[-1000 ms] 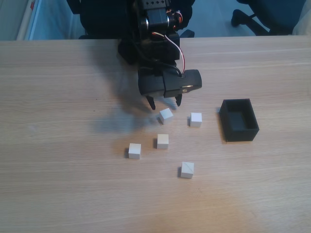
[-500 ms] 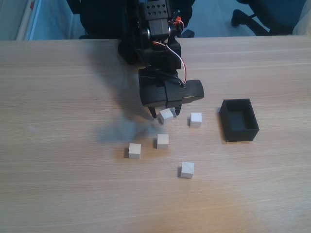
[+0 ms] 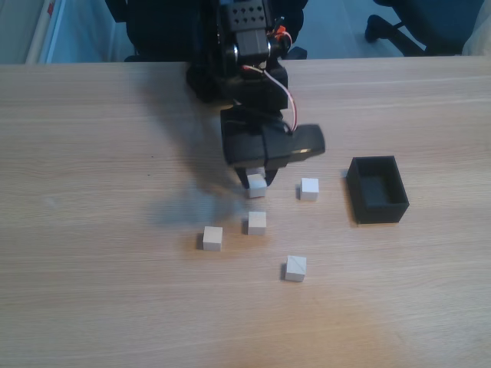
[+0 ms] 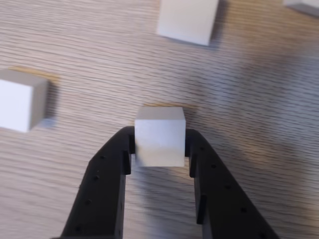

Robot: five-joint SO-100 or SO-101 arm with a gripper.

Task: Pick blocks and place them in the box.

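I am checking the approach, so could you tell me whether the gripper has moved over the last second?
Yes. In the fixed view the gripper has come toward the camera, nearer the block below it, and now straddles another block.

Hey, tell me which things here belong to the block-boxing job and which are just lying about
Part of the job:
- gripper, closed on a block
- four loose blocks on the table
- black box, nothing in it

Just there:
- wooden table
- office chair base on the floor behind the table
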